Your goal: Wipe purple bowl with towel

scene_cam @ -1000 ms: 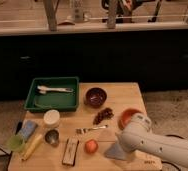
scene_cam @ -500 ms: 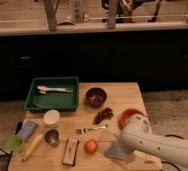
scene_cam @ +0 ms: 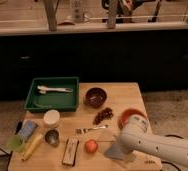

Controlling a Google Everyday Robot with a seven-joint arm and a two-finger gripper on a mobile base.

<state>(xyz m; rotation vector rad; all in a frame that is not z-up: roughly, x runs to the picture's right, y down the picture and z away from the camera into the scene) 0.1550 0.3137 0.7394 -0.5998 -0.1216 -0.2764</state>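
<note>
The purple bowl [scene_cam: 95, 96] is small, dark and glossy and stands upright at the back middle of the wooden table [scene_cam: 122, 95], just right of the green tray. The towel [scene_cam: 116, 151] is a flat pale grey cloth at the table's front right. My white arm [scene_cam: 152, 145] reaches in from the lower right and bends down onto the towel. My gripper [scene_cam: 119, 148] is at the towel, far from the purple bowl, and is mostly hidden by the wrist.
A green tray [scene_cam: 37, 102] holds a white utensil [scene_cam: 54, 89]. An orange-red bowl [scene_cam: 129, 115] sits partly behind my arm. Dark grapes [scene_cam: 103, 115], a fork [scene_cam: 92, 129], an orange fruit [scene_cam: 91, 146], a wrapped bar [scene_cam: 70, 151], a metal cup [scene_cam: 51, 136], a white cup [scene_cam: 51, 118] and a light-blue block [scene_cam: 28, 128] are spread on the table.
My arm has shifted slightly down and left over the towel. Nothing else on the table has moved.
</note>
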